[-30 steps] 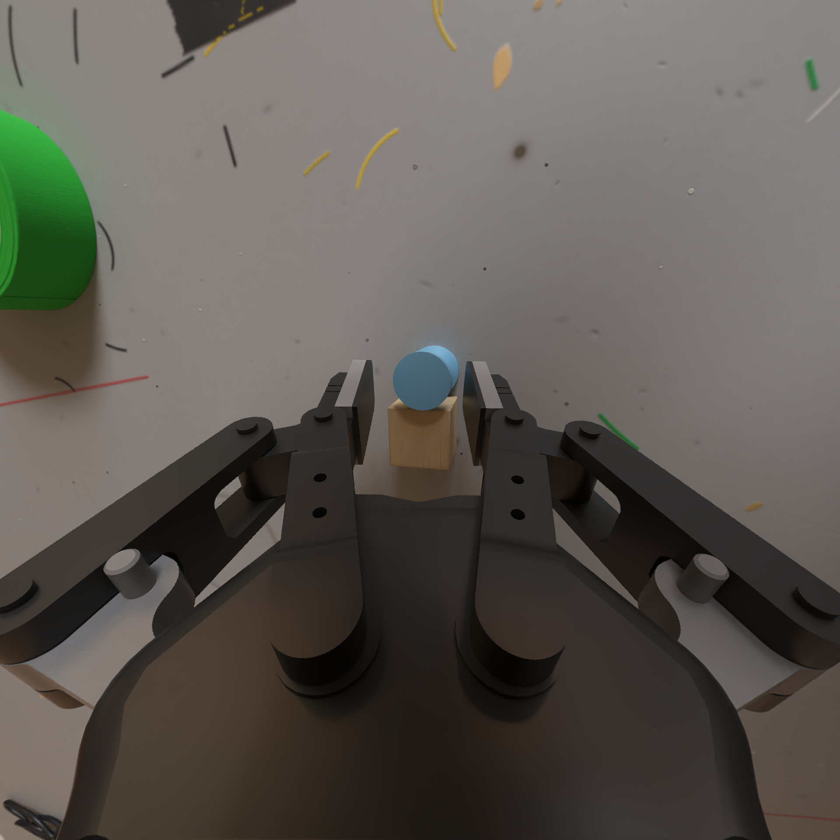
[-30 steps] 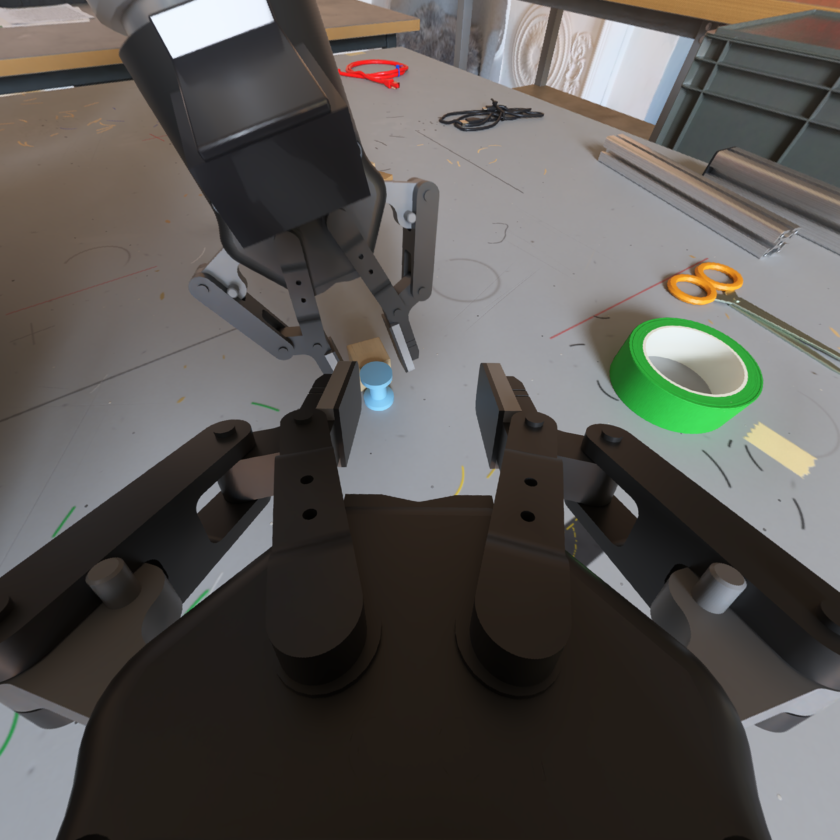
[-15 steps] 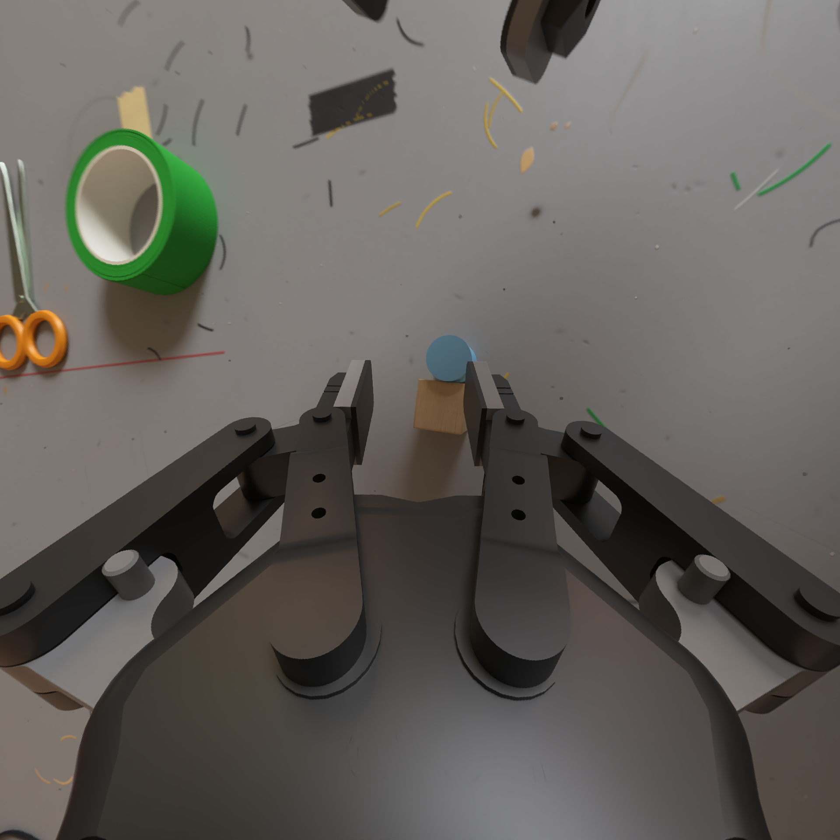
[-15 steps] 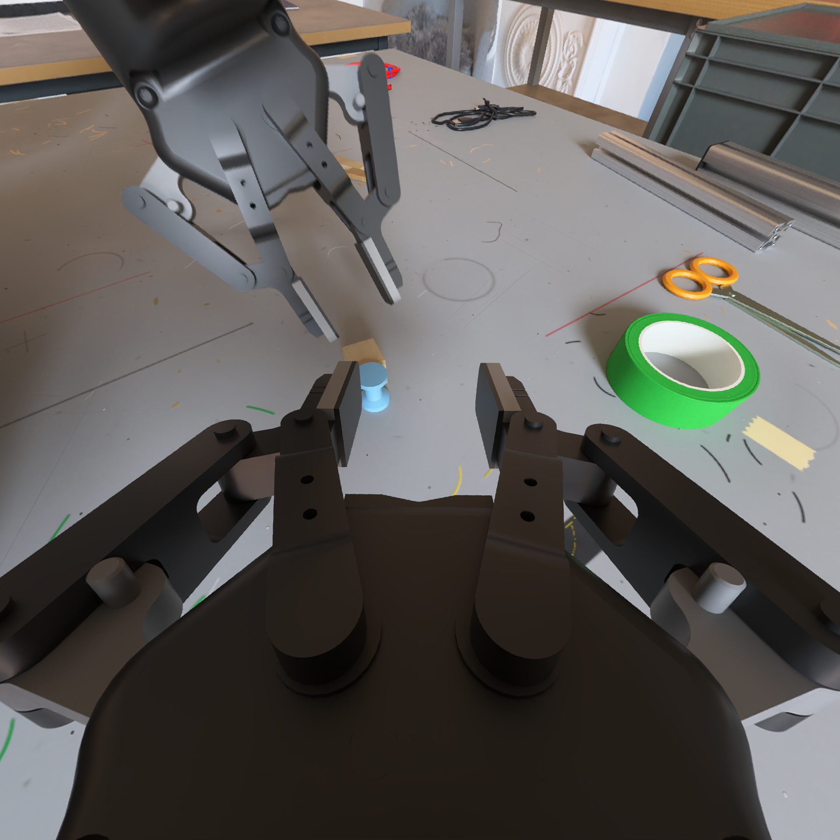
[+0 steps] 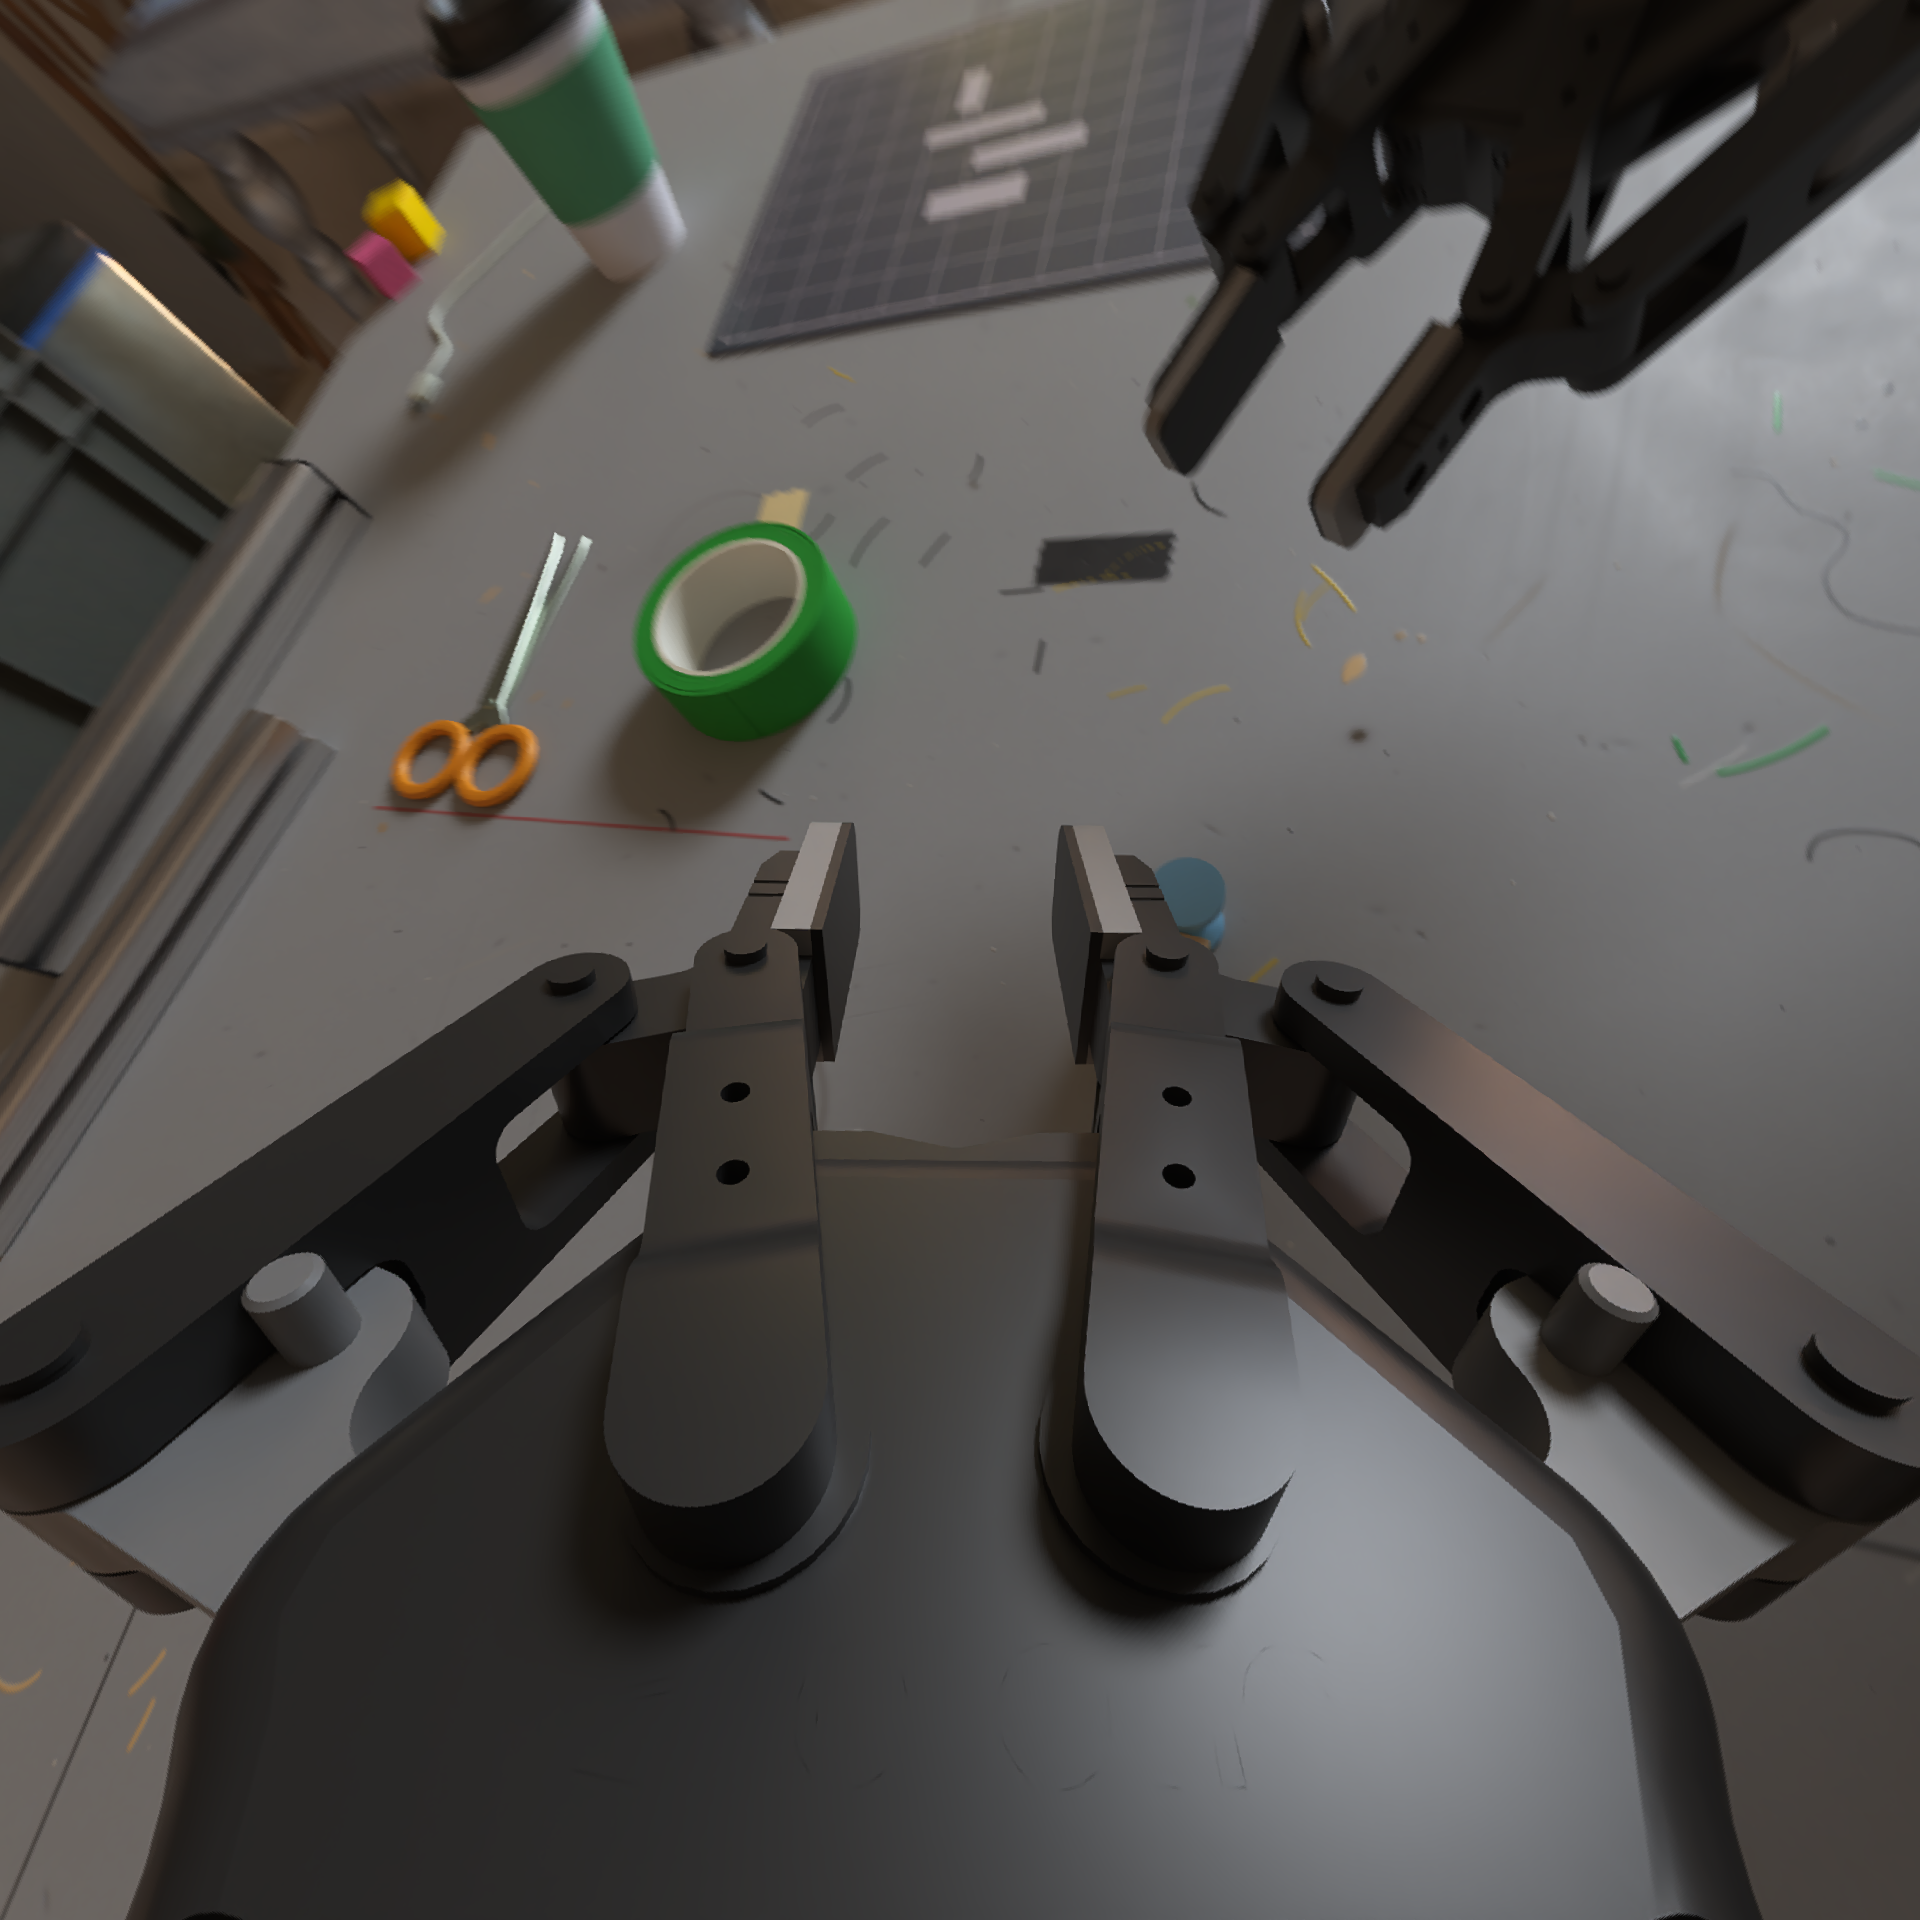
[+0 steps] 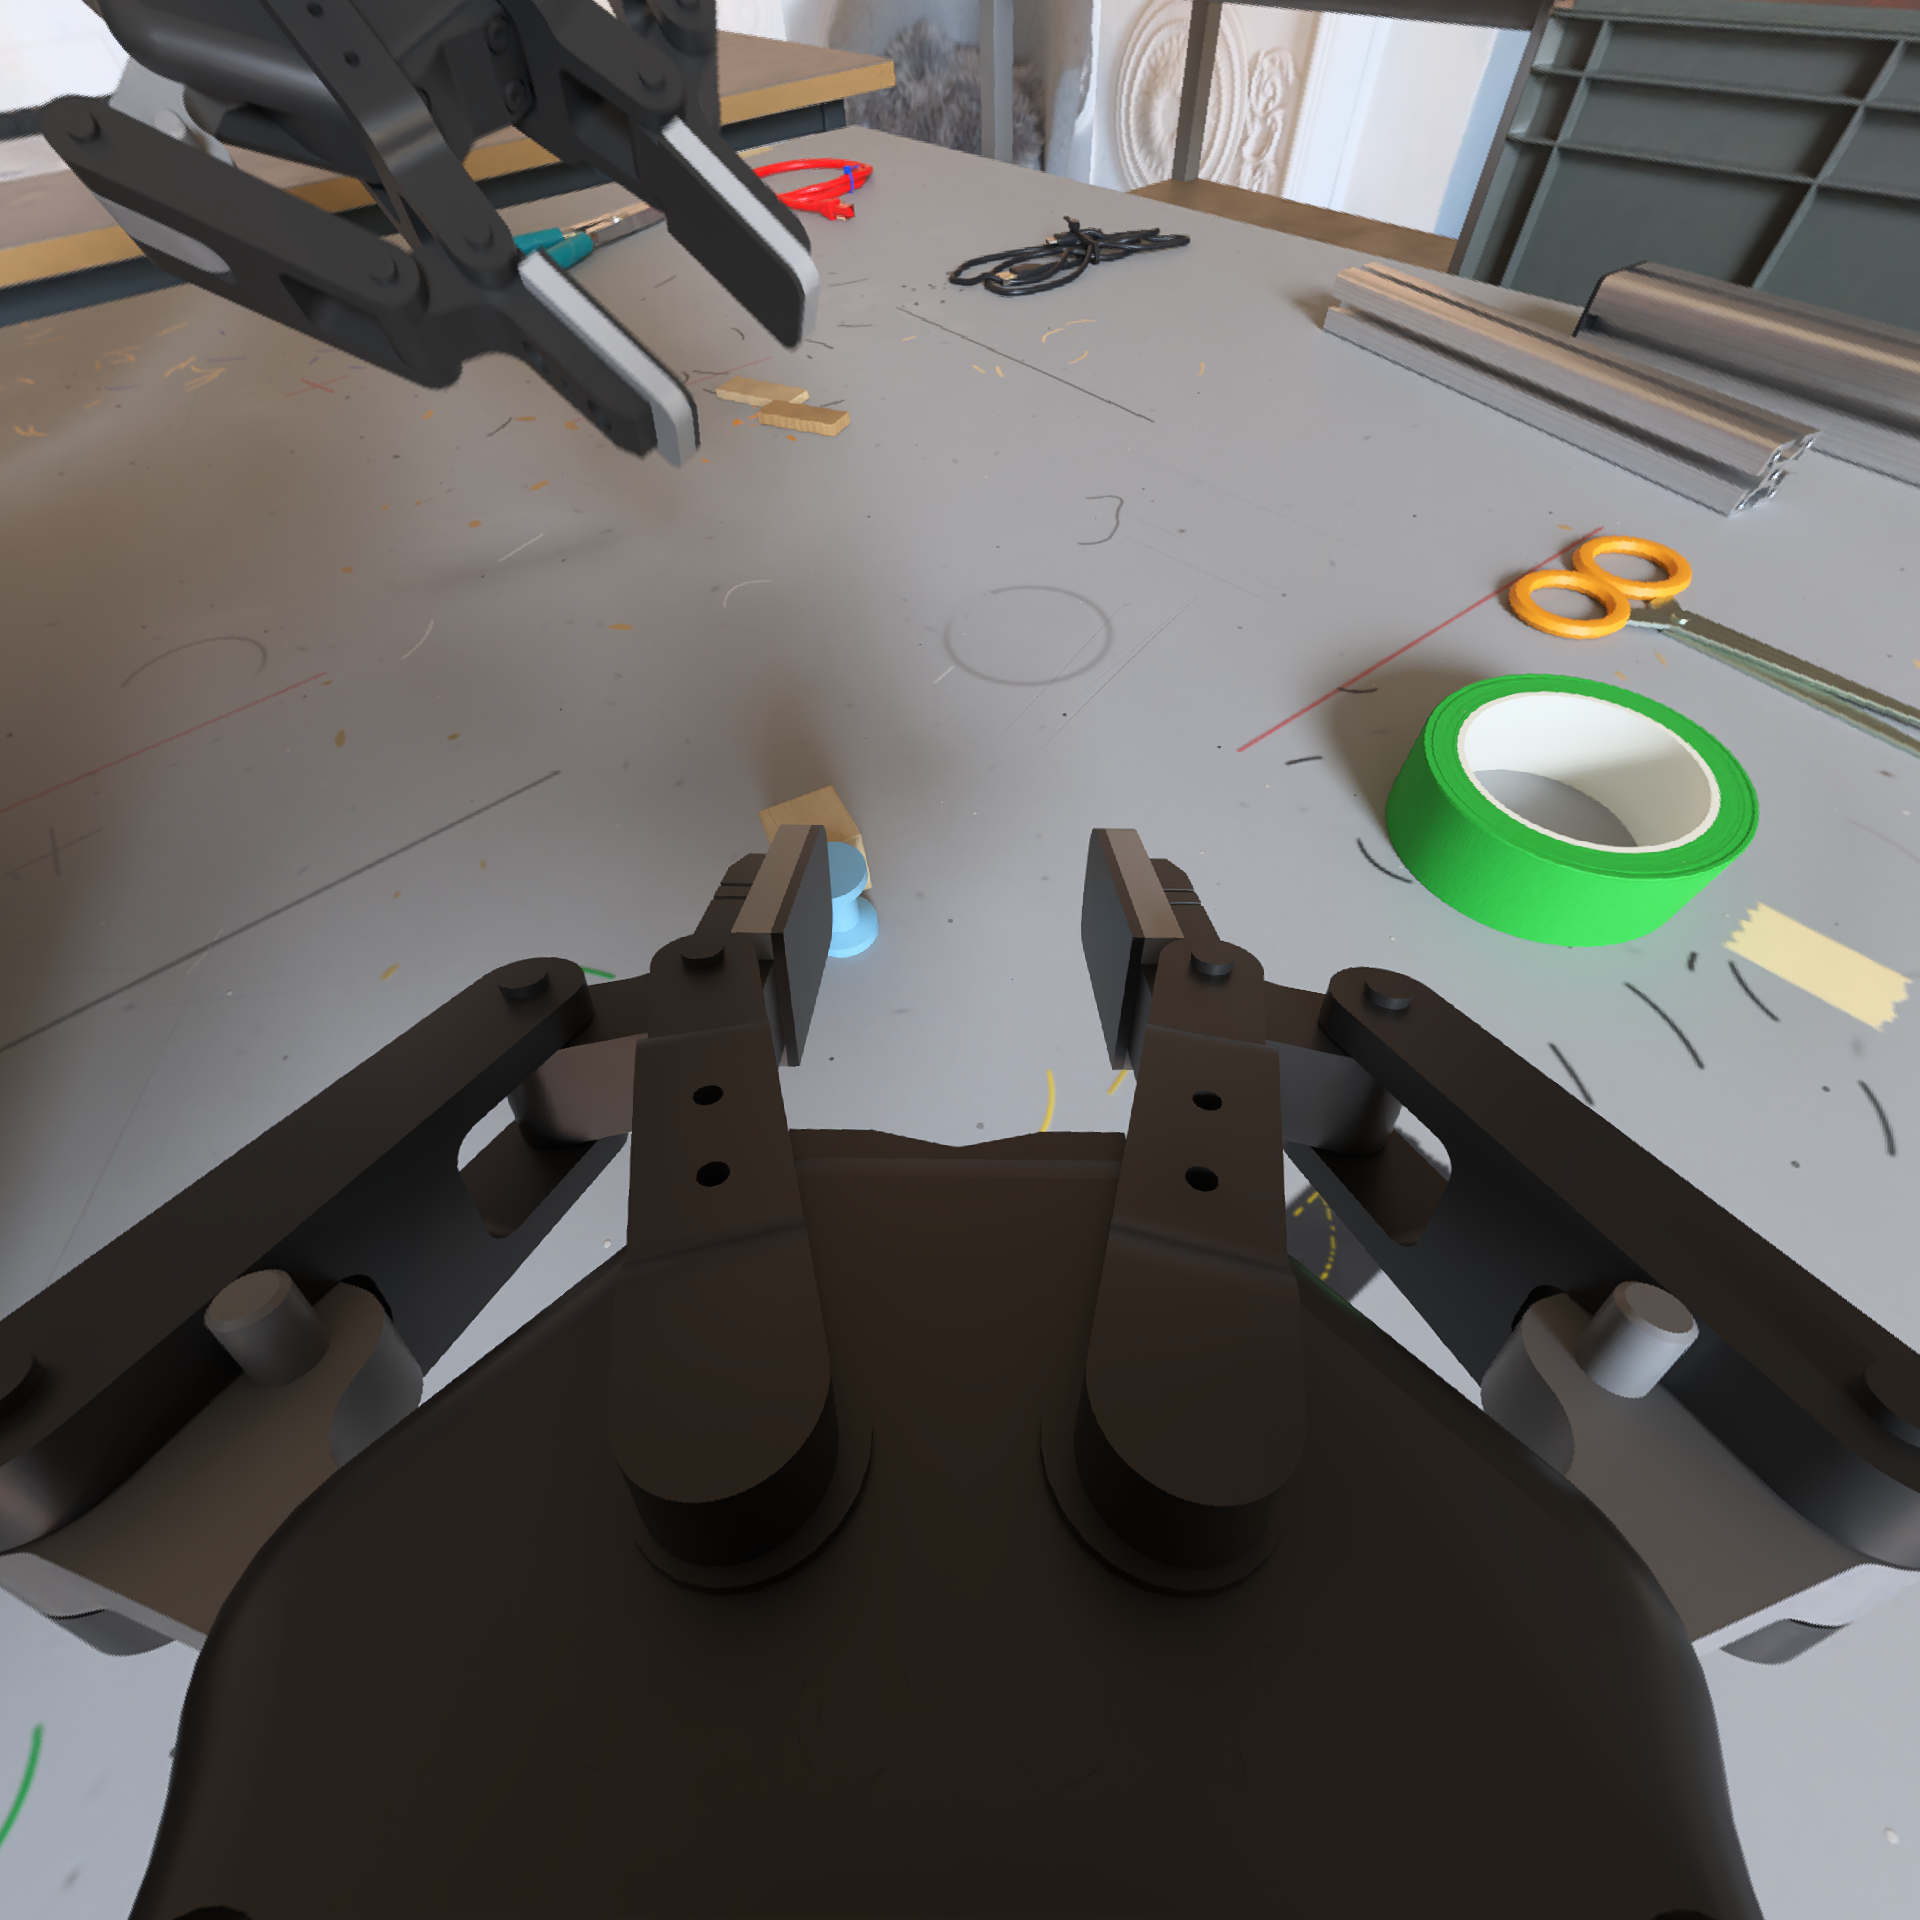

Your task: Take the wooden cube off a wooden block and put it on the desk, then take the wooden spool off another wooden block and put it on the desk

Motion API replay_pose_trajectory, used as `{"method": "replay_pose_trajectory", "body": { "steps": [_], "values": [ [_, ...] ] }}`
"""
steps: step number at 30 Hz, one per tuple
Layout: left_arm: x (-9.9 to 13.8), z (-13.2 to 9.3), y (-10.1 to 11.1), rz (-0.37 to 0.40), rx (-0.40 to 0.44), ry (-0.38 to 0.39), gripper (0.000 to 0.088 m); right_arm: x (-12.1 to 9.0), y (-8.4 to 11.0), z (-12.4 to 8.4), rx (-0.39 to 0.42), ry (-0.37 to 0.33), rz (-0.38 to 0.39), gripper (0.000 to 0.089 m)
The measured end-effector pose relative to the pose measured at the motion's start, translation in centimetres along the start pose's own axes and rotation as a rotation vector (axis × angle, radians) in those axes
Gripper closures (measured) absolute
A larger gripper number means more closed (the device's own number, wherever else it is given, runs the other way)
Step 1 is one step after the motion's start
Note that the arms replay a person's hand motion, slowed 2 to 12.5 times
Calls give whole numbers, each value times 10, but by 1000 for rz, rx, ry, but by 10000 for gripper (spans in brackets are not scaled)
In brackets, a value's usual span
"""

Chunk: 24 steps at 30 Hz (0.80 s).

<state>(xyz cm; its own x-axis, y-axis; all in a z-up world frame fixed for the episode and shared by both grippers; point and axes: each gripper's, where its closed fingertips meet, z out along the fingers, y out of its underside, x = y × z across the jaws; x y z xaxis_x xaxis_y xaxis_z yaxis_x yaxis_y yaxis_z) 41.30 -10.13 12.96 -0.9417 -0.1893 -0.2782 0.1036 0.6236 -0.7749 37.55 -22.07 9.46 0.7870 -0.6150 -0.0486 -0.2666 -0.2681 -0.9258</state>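
A small wooden cube (image 6: 816, 810) sits on the grey desk with a blue spool (image 6: 854, 906) lying right in front of it, touching or nearly so. Both are partly hidden by my right gripper's left finger. My right gripper (image 6: 956, 883) is open and empty, above the desk just right of them. My left gripper (image 6: 732, 379) hangs high at the upper left, open and empty. In the left wrist view my left gripper (image 5: 956, 883) is open, and only the spool (image 5: 1193, 894) peeks out behind its right finger. The right gripper (image 5: 1257, 478) shows at the top right.
Two flat wooden blocks (image 6: 790, 407) lie farther back. A green tape roll (image 6: 1569, 810), orange scissors (image 6: 1600, 592) and aluminium profiles (image 6: 1558, 384) are on the right. A black cable (image 6: 1070, 255) and a red cable (image 6: 816, 177) lie at the back. A cutting mat (image 5: 987, 177) and green cup (image 5: 566, 125) stand far off.
My left gripper has risen and pulled back from the cube and spool, staying open. Its view has tilted up over the desk. The right gripper has moved only slightly.
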Motion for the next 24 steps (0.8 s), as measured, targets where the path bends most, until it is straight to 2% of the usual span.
{"method": "replay_pose_trajectory", "body": {
  "steps": [7,12,17,24],
  "values": [
    [-38,-31,-3,-115,190,-158,569,4,-2,5,22,6,75,475],
    [-61,-50,5,-217,295,-236,601,7,-7,8,56,11,141,502],
    [-77,-59,21,-353,352,-255,616,11,-13,12,88,21,204,525],
    [-86,-60,44,-554,379,-195,616,19,-19,17,109,47,260,531]
  ]
}}
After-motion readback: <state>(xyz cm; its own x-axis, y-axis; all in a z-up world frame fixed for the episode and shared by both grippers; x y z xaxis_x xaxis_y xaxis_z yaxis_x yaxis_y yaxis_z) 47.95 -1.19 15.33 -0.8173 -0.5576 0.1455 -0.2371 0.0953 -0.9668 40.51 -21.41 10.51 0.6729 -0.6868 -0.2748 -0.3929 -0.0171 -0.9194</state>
